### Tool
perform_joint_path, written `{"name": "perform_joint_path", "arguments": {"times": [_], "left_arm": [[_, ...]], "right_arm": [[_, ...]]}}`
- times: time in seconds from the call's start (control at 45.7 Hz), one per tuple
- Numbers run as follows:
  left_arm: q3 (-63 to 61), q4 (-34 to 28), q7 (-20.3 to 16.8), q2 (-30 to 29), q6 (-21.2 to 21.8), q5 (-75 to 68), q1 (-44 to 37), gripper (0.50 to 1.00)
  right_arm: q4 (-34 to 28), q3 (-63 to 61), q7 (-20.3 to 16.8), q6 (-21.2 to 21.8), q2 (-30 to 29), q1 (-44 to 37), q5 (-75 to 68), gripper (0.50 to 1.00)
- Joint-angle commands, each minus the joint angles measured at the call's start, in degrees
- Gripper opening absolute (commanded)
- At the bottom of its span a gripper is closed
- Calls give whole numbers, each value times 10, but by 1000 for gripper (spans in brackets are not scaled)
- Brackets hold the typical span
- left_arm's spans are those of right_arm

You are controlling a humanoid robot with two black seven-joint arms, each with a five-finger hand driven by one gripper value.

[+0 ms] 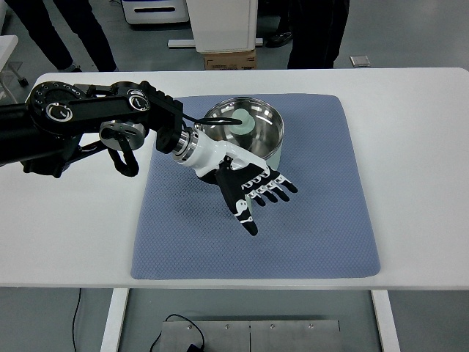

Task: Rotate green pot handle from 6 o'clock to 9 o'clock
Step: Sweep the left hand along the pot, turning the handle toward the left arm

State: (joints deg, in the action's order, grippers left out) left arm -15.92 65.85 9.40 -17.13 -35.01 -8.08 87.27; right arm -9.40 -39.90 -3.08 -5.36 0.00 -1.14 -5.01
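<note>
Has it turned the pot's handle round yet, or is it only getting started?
Hard to say: the pot sits on the blue mat, but its handle is hidden behind the left hand. That hand hovers beside it, fingers spread, holding nothing. Gripping and turning seem left.

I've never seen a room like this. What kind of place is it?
Probably a robot lab or test room: a white table with a blue mat, the left hand beside a pot, and people's legs standing behind.

The mat (308, 220) is blue-grey with a fine woven texture, the table (418, 176) white, the pot (267, 128) pale green, the left hand (253, 187) black and white.
</note>
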Motion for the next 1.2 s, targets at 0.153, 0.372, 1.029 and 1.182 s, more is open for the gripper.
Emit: {"name": "perform_joint_path", "arguments": {"times": [0.153, 0.372, 1.029, 1.182], "left_arm": [[-29, 0, 1, -10, 0, -1, 15, 1000], [-57, 0, 12, -13, 0, -1, 28, 1000], [-107, -1, 32, -43, 0, -19, 59, 1000], [-109, -3, 31, -58, 0, -38, 60, 1000]], "right_arm": [[0, 0, 0, 0, 0, 0, 0, 1000], [0, 0, 0, 0, 0, 0, 0, 1000], [0, 0, 0, 0, 0, 0, 0, 1000], [0, 0, 0, 0, 0, 0, 0, 1000]]}}
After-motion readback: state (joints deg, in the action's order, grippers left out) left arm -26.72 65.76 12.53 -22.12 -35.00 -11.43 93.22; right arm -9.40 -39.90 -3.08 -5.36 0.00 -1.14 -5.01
